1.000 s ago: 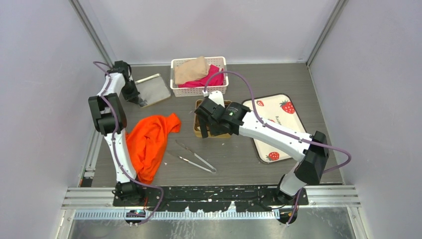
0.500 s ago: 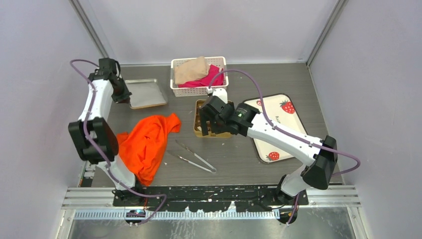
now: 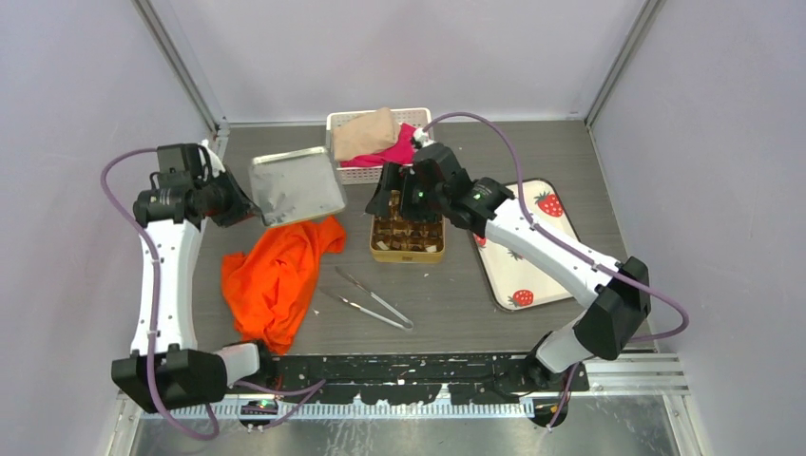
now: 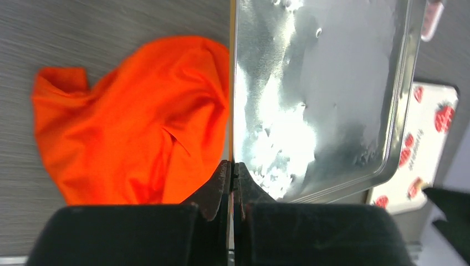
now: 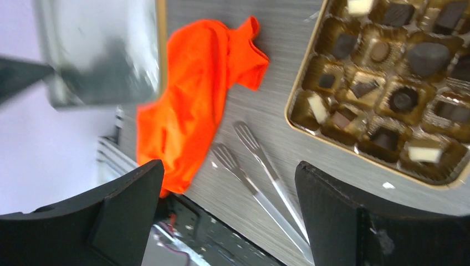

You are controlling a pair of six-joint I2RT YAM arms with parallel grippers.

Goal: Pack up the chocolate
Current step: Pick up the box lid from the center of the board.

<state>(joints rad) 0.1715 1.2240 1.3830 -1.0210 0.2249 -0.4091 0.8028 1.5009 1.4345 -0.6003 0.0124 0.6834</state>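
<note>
My left end effector (image 4: pixel 231 166) clamps the rim of the silver lid (image 4: pixel 321 100), holding it off the counter (image 4: pixel 111 22) beside the orange cloth (image 4: pixel 127 111). My right end effector (image 5: pixel 228 166) gapes empty; the chocolate (image 5: pixel 427 58) sits in the gold tin (image 5: pixel 294 100) below.

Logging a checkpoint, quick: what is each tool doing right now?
Left tool: closed on the edge of the metal lid.
Right tool: open, holding nothing, above the gold tin.
</note>
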